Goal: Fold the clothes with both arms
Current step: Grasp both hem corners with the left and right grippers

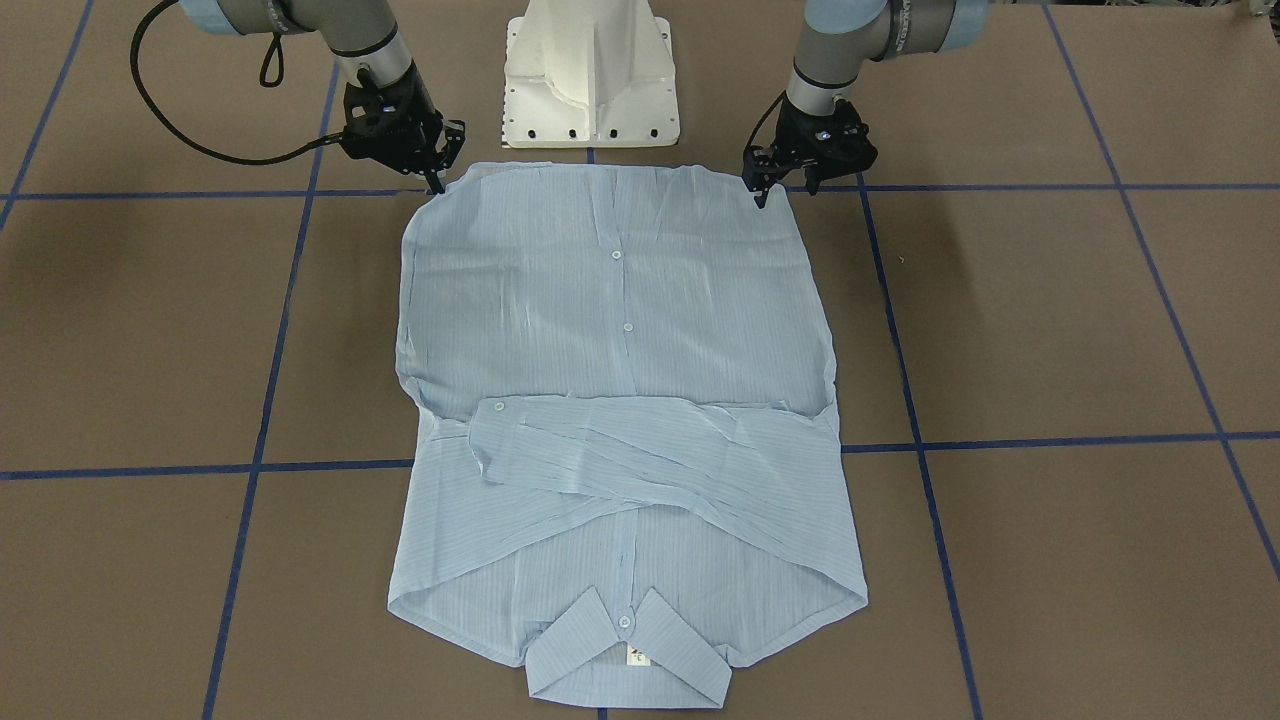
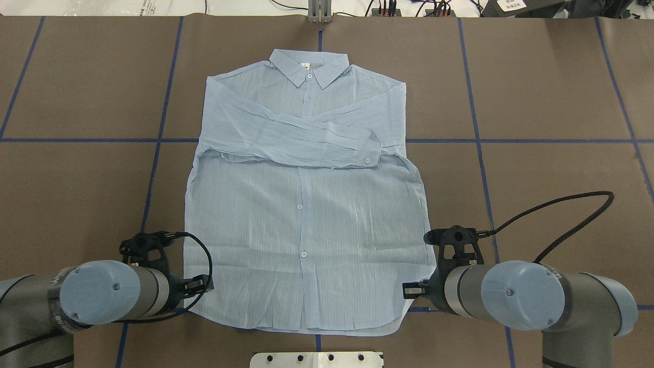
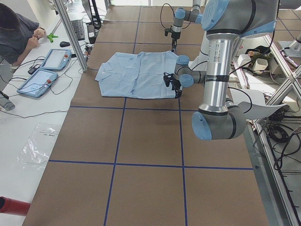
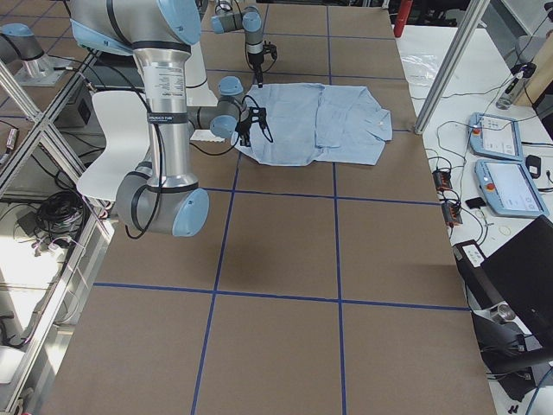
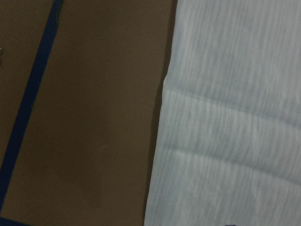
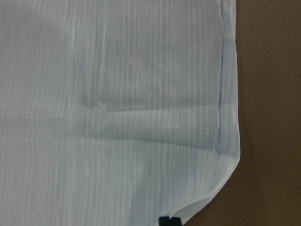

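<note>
Lying flat and face-up on the brown table [image 1: 1050,320], the shirt [image 1: 615,300] runs its long axis straight away from the robot: hem nearest the base, collar [image 1: 628,655] at the far end. Both sleeves are folded across the chest, the cuff [image 1: 492,432] of the upper one reaching the robot's right side. Left gripper [image 1: 785,188] sits at the hem corner on the robot's left, right gripper [image 1: 436,180] at the opposite hem corner; each arm is about equally near its own corner, fingertips pointing down at or just off the cloth edge. The right fingertips pinch the fabric; whether the left ones touch it, cannot tell. The left jaws stand wide apart, the right ones are shut; the wrist views show only cloth and table, with a sliver of black fingertip at the bottom of the right one. Fabric thin, light blue, finely striped, lightly creased below the buttons; hem corners rounded, the one at the right gripper lifted a little. Judgement: the next fold likely carries the hem away from the robot toward the collar, so both corners need matched grips.
</note>
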